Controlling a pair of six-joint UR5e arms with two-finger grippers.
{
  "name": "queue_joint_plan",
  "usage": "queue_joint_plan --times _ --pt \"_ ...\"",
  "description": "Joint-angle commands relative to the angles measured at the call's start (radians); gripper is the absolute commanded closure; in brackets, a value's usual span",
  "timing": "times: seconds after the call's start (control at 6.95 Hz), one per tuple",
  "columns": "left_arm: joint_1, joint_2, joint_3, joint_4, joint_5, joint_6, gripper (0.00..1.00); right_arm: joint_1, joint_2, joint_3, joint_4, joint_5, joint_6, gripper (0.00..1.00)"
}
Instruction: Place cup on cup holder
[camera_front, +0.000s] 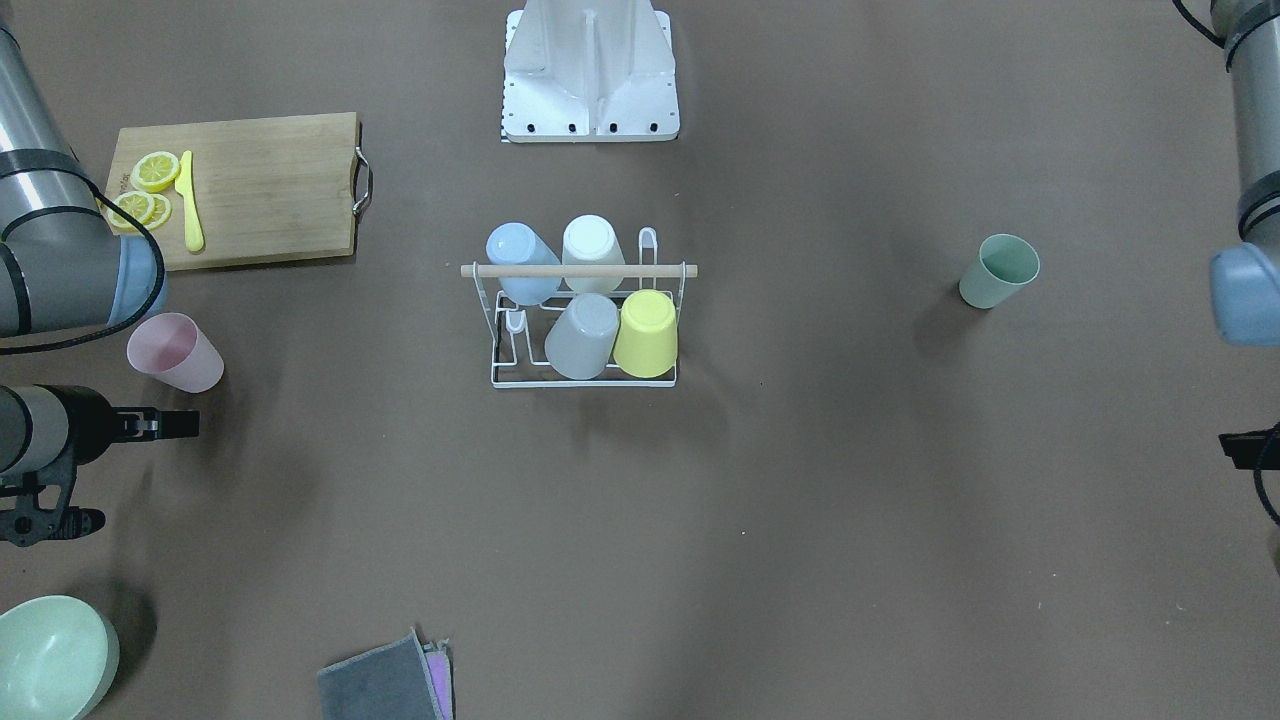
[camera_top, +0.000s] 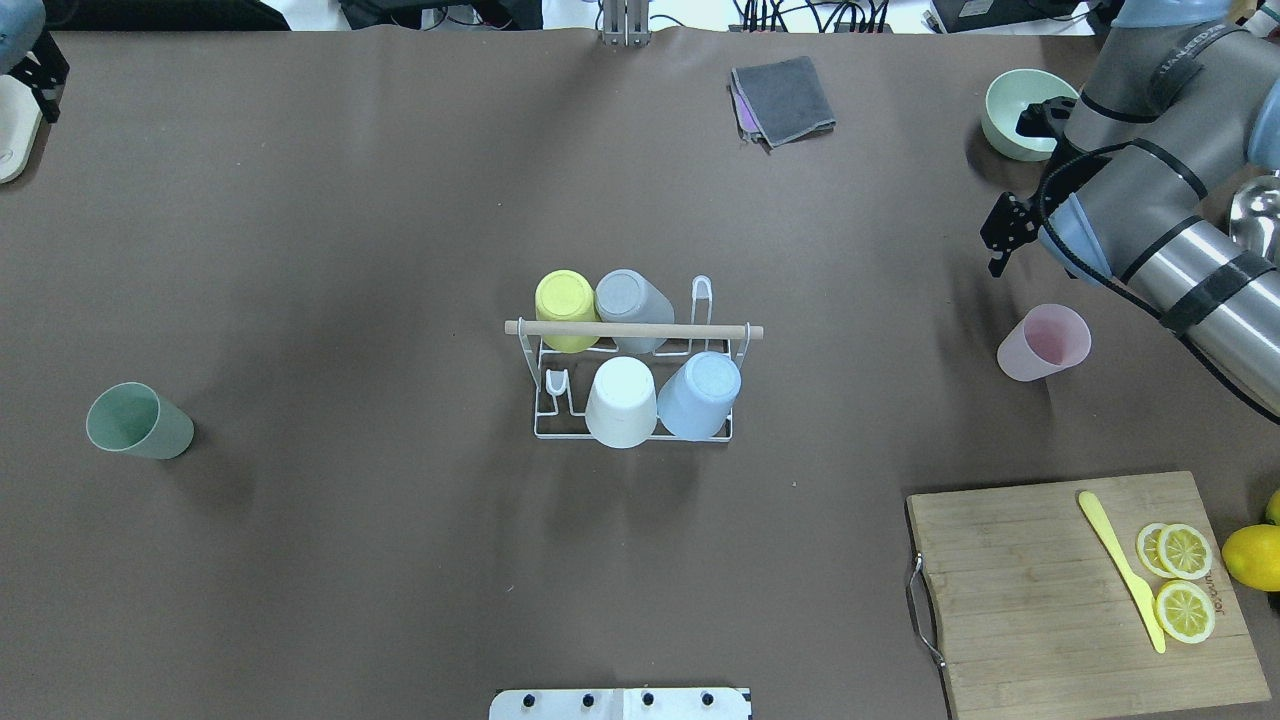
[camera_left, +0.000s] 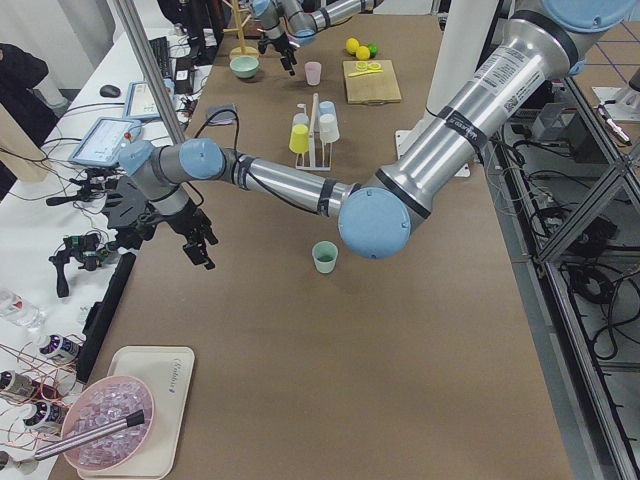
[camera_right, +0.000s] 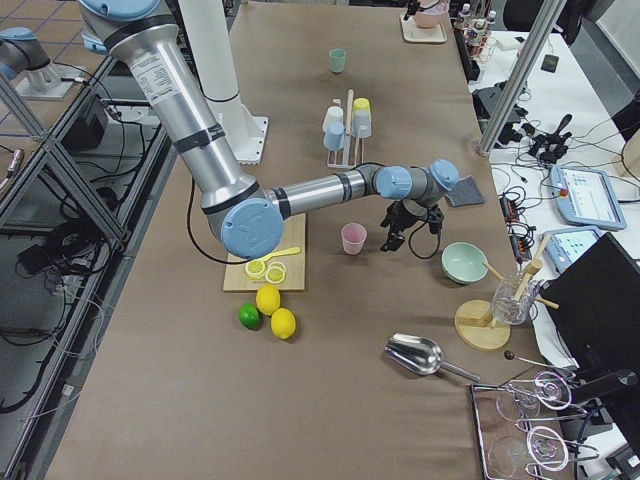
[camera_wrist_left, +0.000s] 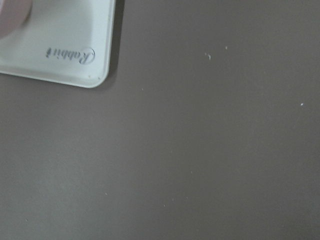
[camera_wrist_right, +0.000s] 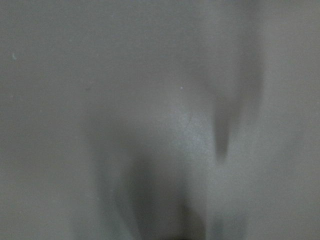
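Observation:
The cup holder (camera_front: 578, 270), a white wire rack with a wooden dowel, stands at the table's middle (camera_top: 633, 329). It carries a blue, a white, a grey and a yellow cup upside down. A green cup (camera_front: 998, 271) stands upright alone on my left side (camera_top: 138, 421). A pink cup (camera_front: 175, 352) stands upright on my right side (camera_top: 1043, 343). My right gripper (camera_front: 185, 423) hovers just beyond the pink cup, open and empty. My left gripper (camera_left: 203, 243) hangs over the far left table edge, open and empty, well away from the green cup (camera_left: 324, 257).
A wooden cutting board (camera_top: 1040, 590) with lemon slices and a yellow knife lies near right. A green bowl (camera_top: 1020, 110) and a grey cloth (camera_top: 785, 98) sit at the far side. A white tray (camera_wrist_left: 65, 45) lies below my left wrist.

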Motion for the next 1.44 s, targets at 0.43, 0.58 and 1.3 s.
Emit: queue_joint_plan --times 0.43,0.58,1.3 --pt "0.150 -0.022 0.001 0.289 -0.157 0.119 0.03 -0.003 0.137 -0.142 -0.287 -0.010 -0.217 0.01" --pt "0.173 -0.020 0.000 0.361 -0.159 0.234 0.03 -0.006 0.146 -0.143 -0.314 -0.009 -0.224 0.01" --pt "0.294 0.078 -0.034 0.417 -0.153 0.341 0.03 -0.032 0.169 -0.235 -0.343 -0.009 -0.329 0.01"
